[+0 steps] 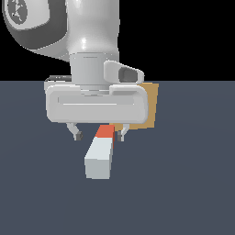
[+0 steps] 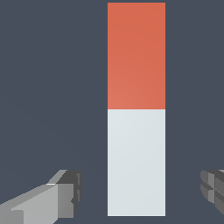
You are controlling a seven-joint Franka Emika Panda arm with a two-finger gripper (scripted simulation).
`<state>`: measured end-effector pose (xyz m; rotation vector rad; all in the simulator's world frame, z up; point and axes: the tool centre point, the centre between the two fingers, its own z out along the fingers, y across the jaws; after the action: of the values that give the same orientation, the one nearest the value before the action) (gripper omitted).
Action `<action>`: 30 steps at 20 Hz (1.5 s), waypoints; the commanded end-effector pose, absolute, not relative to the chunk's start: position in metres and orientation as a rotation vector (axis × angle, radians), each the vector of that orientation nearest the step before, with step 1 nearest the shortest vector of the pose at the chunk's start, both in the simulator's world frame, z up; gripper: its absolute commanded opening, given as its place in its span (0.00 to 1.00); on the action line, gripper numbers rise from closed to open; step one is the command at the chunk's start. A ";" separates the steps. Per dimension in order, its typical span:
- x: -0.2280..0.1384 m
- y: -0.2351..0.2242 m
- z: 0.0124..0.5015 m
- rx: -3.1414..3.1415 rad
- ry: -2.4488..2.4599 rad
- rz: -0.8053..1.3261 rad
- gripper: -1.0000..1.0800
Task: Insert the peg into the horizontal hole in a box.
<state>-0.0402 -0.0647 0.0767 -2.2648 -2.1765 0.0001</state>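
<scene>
In the exterior view the gripper (image 1: 99,136) hangs from the white arm (image 1: 87,32) with its two dark-tipped fingers (image 1: 78,135) pointing down and spread apart, holding nothing. The peg (image 1: 101,155) lies on the dark grey-blue floor (image 1: 193,183) below the fingers, its pale grey-white length reaching toward the camera and its red-orange end running back under the gripper, closer to the finger on the exterior view's right than to the other one. Whether that finger touches the bar cannot be told from here. The box (image 1: 150,105) stands behind the gripper, mostly hidden by the wide white hand body, with only a tan strip showing past it on the exterior view's right; the hole in it is out of sight. In the wrist view the peg (image 2: 136,109) lies straight between the two fingers (image 2: 70,192), clear floor (image 2: 43,87) showing on both sides of it, so neither fingertip touches it. Its white half sits level with the fingertips and the red-orange half stretches away beyond them.
</scene>
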 end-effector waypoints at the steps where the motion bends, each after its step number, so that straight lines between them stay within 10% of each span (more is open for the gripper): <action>1: -0.043 -0.068 0.071 -2.265 -2.174 0.004 0.96; 26: -0.040 -0.066 0.024 -2.265 -2.177 0.000 0.96; 27: -0.040 -0.066 0.024 -2.265 -2.177 0.000 0.00; 30: -0.040 -0.066 0.024 -2.265 -2.177 0.000 0.00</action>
<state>-0.0400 -0.0661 0.0249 -2.2651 -2.1770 -0.0003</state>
